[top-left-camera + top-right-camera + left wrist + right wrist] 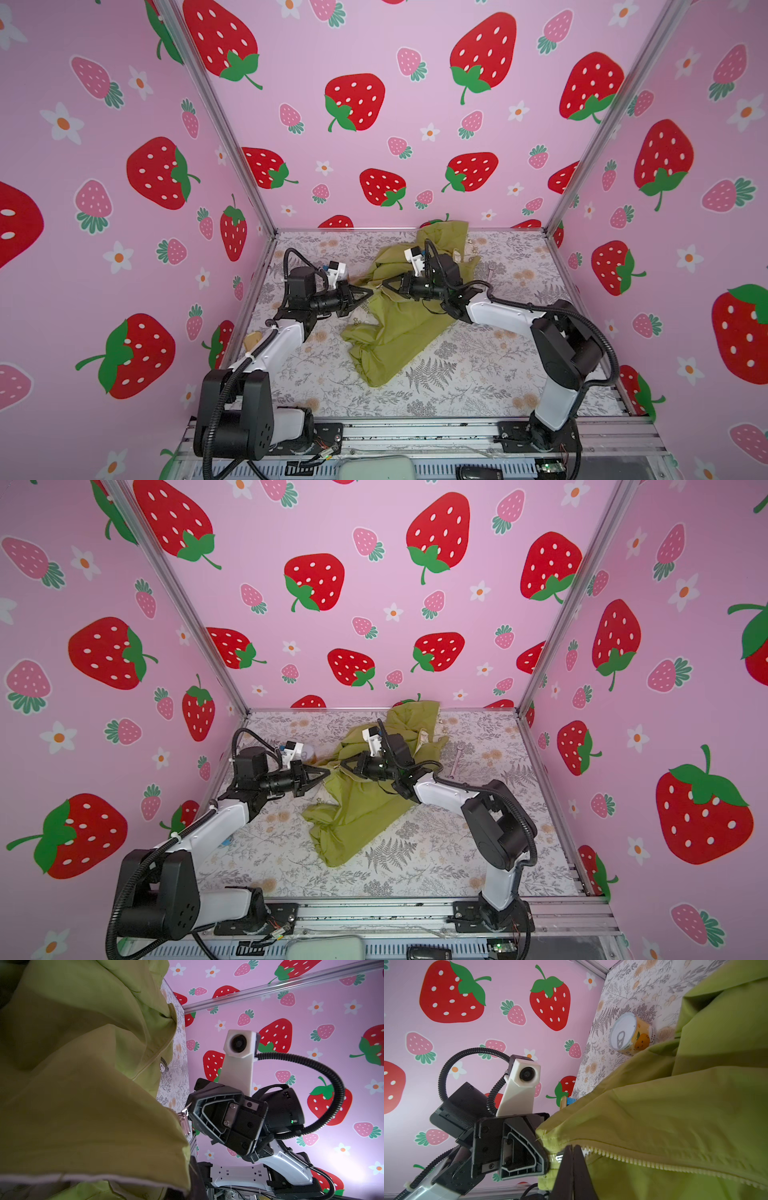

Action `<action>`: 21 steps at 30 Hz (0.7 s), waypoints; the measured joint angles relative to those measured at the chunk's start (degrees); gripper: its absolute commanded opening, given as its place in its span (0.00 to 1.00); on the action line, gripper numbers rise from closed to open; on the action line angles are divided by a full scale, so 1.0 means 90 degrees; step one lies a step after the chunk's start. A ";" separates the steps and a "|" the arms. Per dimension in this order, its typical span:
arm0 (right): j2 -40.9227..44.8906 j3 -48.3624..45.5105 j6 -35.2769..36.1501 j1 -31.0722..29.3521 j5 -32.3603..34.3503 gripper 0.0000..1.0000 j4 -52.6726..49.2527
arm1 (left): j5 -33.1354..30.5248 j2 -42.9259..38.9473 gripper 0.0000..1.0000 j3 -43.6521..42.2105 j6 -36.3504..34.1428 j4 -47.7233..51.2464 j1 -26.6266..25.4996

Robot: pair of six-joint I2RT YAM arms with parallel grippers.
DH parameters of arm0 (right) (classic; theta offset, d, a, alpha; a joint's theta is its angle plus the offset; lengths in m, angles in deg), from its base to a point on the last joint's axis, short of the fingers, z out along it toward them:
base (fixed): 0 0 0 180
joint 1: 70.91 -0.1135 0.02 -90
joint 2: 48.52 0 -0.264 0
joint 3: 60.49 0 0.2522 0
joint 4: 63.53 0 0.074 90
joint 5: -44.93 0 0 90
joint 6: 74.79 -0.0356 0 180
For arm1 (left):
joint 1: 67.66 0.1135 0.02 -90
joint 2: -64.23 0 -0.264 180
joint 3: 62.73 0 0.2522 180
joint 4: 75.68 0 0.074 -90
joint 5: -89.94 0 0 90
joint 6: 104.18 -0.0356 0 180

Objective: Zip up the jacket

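Note:
The olive-green jacket [399, 332] lies crumpled mid-table in both top views [353, 812]. My left gripper [368, 293] meets its left edge and is shut on the hem by the zipper's lower end; in the left wrist view fabric [83, 1084] hides most of its jaws [192, 1167]. My right gripper [386, 284] faces it a short gap away. In the right wrist view its fingers [572, 1147] are pressed together on the zipper pull beside the metal slider [559, 1157]. The zipper teeth [654, 1164] run away from there, still apart.
A small can with an orange label [631, 1034] lies on the floral table cover [478, 374] behind the left gripper. A thin pinkish tool [457, 762] lies right of the jacket. Strawberry-print walls [374, 124] close in three sides.

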 measured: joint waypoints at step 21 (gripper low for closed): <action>0.0083 0.0617 0.1333 0.0117 0.0928 0.00 -0.1710 | -0.0673 -0.0393 0.00 0.0107 -0.0877 0.1421 0.0243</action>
